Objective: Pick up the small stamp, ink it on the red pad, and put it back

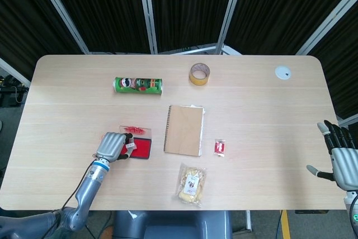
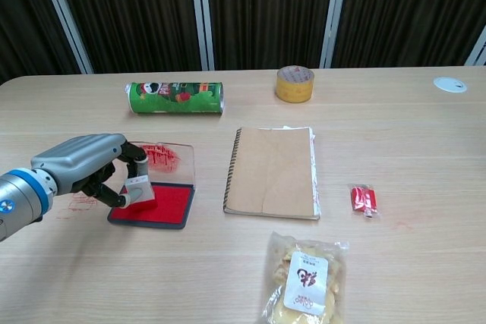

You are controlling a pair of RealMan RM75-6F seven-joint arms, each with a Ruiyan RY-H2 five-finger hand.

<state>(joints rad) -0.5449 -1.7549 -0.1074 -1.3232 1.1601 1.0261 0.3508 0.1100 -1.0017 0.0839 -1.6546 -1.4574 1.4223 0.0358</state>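
My left hand (image 2: 87, 168) (image 1: 112, 145) grips the small pale stamp (image 2: 139, 190) (image 1: 130, 146) and holds it down on the left part of the red ink pad (image 2: 163, 204) (image 1: 143, 149). The pad's clear lid (image 2: 165, 155) stands open behind it, smeared with red ink. In the head view my right hand (image 1: 339, 157) hangs open over the table's right edge, fingers spread and holding nothing. The chest view does not show it.
A brown spiral notebook (image 2: 272, 170) lies right of the pad. A green Pringles can (image 2: 175, 98) and a tape roll (image 2: 295, 83) sit further back. A snack bag (image 2: 304, 277) and a small red packet (image 2: 363, 199) lie nearer the front. Red stamp marks (image 2: 80, 201) show on the table beside the pad.
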